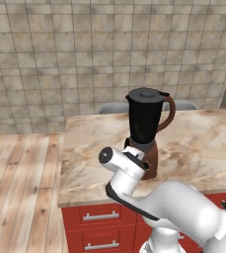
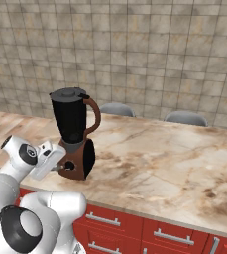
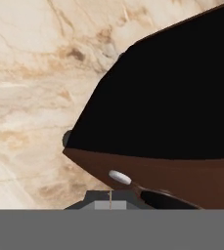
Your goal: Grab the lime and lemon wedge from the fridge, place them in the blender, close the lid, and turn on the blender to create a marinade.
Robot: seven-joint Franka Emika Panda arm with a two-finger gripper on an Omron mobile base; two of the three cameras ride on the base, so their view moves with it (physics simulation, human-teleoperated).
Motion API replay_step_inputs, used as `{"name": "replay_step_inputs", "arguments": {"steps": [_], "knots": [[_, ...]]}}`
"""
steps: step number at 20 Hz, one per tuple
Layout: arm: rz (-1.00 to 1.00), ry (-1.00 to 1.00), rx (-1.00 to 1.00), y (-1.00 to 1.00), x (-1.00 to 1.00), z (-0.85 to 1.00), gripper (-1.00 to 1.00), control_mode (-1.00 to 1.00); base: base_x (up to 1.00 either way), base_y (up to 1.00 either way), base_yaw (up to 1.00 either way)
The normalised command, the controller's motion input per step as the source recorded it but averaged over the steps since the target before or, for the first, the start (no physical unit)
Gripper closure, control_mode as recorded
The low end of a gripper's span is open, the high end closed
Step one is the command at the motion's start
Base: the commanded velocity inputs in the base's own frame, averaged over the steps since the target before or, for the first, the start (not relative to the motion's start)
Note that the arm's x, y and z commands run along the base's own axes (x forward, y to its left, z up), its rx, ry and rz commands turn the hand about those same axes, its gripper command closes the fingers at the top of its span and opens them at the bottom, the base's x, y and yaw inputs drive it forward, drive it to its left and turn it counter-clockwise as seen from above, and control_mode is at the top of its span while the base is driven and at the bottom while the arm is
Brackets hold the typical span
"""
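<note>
The gripper [image 2: 62, 167] has its jaws pressed together, holding nothing, its tip at the round dark knob [image 2: 69, 165] on the front of the blender [image 2: 75, 132] base; contact looks likely but isn't certain. The blender stands upright on the marble counter [image 2: 174, 168], near its front edge, with the lid [image 1: 145, 93] seated on the black jug. Red drawers [image 1: 100, 228] sit below.
</note>
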Motion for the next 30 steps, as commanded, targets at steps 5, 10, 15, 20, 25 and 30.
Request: {"name": "replay_step_inputs", "arguments": {"steps": [5, 10, 15, 20, 25, 30], "knots": [[0.0, 0.0, 0.0, 0.0, 0.02, -0.15, 1.0, -1.0, 0.0, 0.0, 0.0], [0.0, 0.0, 0.0, 0.0, 0.11, -0.1, 1.0, -1.0, 0.0, 0.0, 0.0], [0.0, 0.0, 0.0, 0.0, 0.23, -0.05, 1.0, -1.0, 0.0, 0.0, 0.0], [0.0, 0.0, 0.0, 0.0, 0.15, -0.08, 1.0, -1.0, 0.0, 0.0, 0.0], [0.01, 0.0, 0.0, -0.04, 0.08, -0.05, 1.0, -1.0, 0.0, 0.0, 0.0], [0.0, 0.0, 0.0, -0.06, 0.16, -0.11, 1.0, -1.0, 0.0, 0.0, 0.0]]}}
